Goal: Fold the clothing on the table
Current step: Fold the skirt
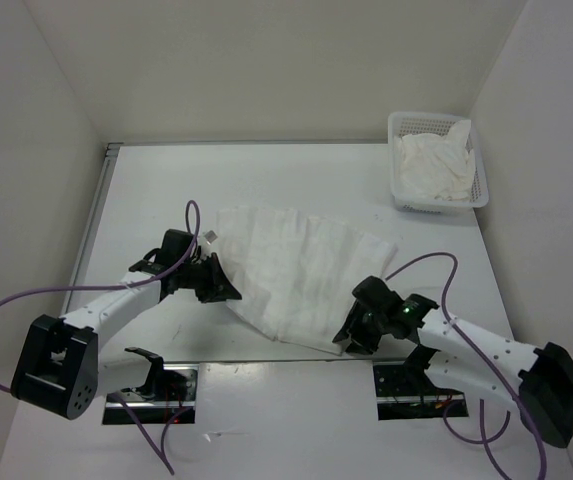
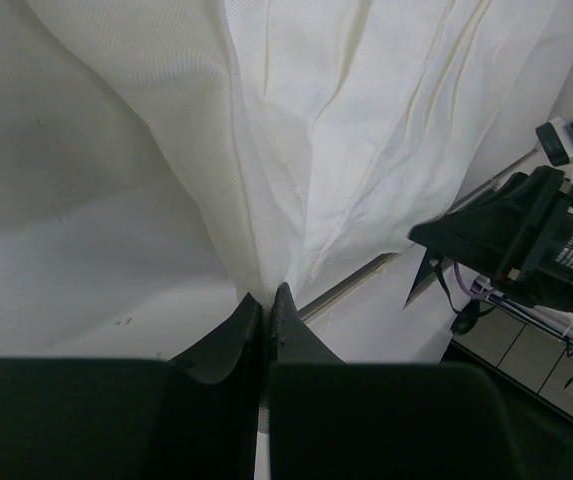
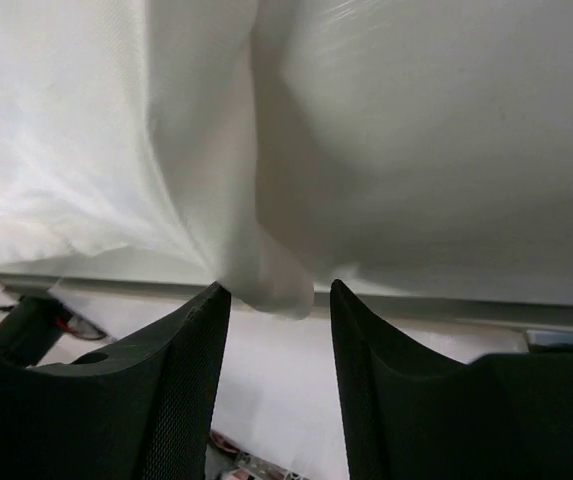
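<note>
Your left pincer (image 2: 266,296) is closed. Its two black fingers are pressed together on a gathered pleat of the garment (image 2: 366,130), and the cloth fans up and away from the tips. From above, that pincer points right at the garment's left edge with the wrist bent. The left arm (image 1: 116,300) runs back low over the table (image 1: 296,180) to its base at the near left corner.

Your right pincer (image 3: 274,292) has its fingers apart. A rounded fold of the garment's edge hangs between them; I cannot tell whether either finger touches it. The right arm (image 1: 476,345) reaches left from its base at the near right corner, wrist turned towards the garment's near right edge.

The garment lies spread and creased at mid-table, between the two pincers, its near edge by the table's front rim. A basket (image 1: 481,190) holding a cloth heap (image 1: 434,165) sits at the far right corner, well apart.
</note>
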Available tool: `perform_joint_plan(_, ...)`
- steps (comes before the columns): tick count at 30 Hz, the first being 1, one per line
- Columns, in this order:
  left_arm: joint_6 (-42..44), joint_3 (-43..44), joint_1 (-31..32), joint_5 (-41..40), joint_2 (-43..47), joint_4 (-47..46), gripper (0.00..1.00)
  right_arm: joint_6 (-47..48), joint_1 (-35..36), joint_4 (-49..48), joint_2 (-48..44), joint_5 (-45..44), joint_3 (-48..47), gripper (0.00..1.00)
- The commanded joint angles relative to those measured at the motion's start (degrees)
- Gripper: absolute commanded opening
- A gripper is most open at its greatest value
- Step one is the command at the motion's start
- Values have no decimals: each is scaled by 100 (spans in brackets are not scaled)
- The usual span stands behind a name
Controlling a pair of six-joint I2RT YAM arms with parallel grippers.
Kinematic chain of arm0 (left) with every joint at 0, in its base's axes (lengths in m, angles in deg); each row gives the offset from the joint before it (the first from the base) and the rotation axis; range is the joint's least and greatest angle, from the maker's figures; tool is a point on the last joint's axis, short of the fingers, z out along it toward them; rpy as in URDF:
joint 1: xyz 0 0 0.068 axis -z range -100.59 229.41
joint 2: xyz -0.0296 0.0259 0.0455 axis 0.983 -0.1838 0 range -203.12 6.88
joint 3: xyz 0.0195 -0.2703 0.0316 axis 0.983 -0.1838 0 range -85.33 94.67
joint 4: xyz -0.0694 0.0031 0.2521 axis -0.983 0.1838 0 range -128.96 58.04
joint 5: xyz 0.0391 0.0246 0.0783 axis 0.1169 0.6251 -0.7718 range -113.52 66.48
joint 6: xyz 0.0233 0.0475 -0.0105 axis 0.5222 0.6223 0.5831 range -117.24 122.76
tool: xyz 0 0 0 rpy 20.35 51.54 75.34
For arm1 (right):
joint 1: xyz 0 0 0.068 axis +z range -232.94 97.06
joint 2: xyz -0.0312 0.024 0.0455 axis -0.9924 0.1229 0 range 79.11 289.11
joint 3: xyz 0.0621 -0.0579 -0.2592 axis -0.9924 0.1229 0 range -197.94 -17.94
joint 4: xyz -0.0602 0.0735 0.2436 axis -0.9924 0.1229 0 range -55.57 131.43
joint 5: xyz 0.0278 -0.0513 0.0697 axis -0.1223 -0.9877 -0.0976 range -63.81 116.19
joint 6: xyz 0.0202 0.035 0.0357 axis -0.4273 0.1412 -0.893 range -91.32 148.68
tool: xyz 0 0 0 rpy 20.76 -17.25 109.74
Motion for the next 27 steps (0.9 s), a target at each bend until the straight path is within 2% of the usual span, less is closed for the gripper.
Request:
perform_joint_plan(1, 2, 76, 25, 148, -51, -227, 0, 240, 46, -543, 696, -164, -141, 49)
perform_joint_plan(6, 2, -55, 25, 96, -314, -421, 0, 626, 107, -904, 1612, -278, -326, 30)
perform_joint_plan(7, 2, -117, 25, 95, -314, -421, 0, 627, 160, -965, 1779, -348, -396, 21)
perform_joint_plan(9, 2, -179, 25, 95, -367, -421, 0, 627, 292, -966, 1781, -349, -397, 10)
perform_joint_plan(10, 63, -179, 25, 95, -367, -421, 0, 575, 292, -774, 1589, -349, -466, 0)
perform_joint_plan(14, 274, -179, 25, 157, -148, 33, 0, 469, 354, 59, 686, -279, -590, 0)
perform_joint_plan(21, 327, -47, 78, 815, 247, 738, 0, -75, 354, 1063, -731, 478, -589, 0)
perform_joint_plan(27, 196, -117, 263, 816, 599, 1441, 0, -76, 529, 1863, -856, 697, -897, 0)
